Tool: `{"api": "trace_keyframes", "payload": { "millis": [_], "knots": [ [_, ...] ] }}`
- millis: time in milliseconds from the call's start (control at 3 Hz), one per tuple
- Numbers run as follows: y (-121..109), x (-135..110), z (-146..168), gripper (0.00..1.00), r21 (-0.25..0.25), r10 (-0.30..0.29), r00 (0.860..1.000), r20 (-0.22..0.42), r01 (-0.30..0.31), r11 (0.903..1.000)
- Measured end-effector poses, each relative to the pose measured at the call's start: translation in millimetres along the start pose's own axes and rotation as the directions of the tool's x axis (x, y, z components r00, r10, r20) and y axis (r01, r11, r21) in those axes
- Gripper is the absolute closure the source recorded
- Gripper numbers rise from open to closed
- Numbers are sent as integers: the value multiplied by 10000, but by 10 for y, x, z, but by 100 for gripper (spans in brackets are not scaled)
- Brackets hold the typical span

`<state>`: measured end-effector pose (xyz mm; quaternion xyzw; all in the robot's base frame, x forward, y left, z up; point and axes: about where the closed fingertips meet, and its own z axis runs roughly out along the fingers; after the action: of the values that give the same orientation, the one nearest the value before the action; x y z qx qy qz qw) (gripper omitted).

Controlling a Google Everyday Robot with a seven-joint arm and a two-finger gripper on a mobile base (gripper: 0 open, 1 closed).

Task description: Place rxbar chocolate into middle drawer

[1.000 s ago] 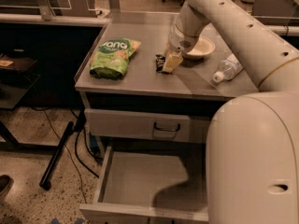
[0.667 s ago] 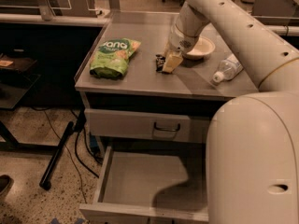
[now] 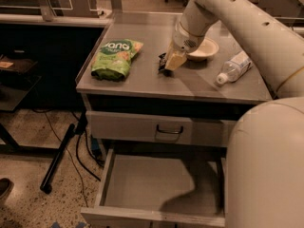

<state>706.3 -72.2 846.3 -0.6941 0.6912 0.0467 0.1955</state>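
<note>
The rxbar chocolate (image 3: pixel 163 63) is a small dark bar held just above the grey counter (image 3: pixel 142 82), mostly covered by my gripper. My gripper (image 3: pixel 170 64) is just above the counter top holding the bar, between the green bag and the bowl. The middle drawer (image 3: pixel 152 186) is pulled open below the counter, with a bare grey floor partly shaded by my arm's shadow.
A green snack bag (image 3: pixel 116 56) lies on the counter's left. A white bowl (image 3: pixel 205 49) and a lying water bottle (image 3: pixel 233 68) are right of the gripper. The closed top drawer front with black handle (image 3: pixel 169 130) sits above the open drawer. My body (image 3: pixel 266 170) blocks the right side.
</note>
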Motion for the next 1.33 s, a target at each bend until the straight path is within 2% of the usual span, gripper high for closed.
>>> {"api": "trace_keyframes", "payload": {
  "millis": [333,667,1000,1333],
  "knots": [
    [206,-112,-183,100,462,69,9997,248,-80,9989],
    [548,-210,-337,100,900,96,9983,580,-148,9958],
    [552,-208,-330,100,898,96,9983,578,-148,9959],
    [645,-243,-464,100,964,85,9979,649,-148,9952]
  ]
}}
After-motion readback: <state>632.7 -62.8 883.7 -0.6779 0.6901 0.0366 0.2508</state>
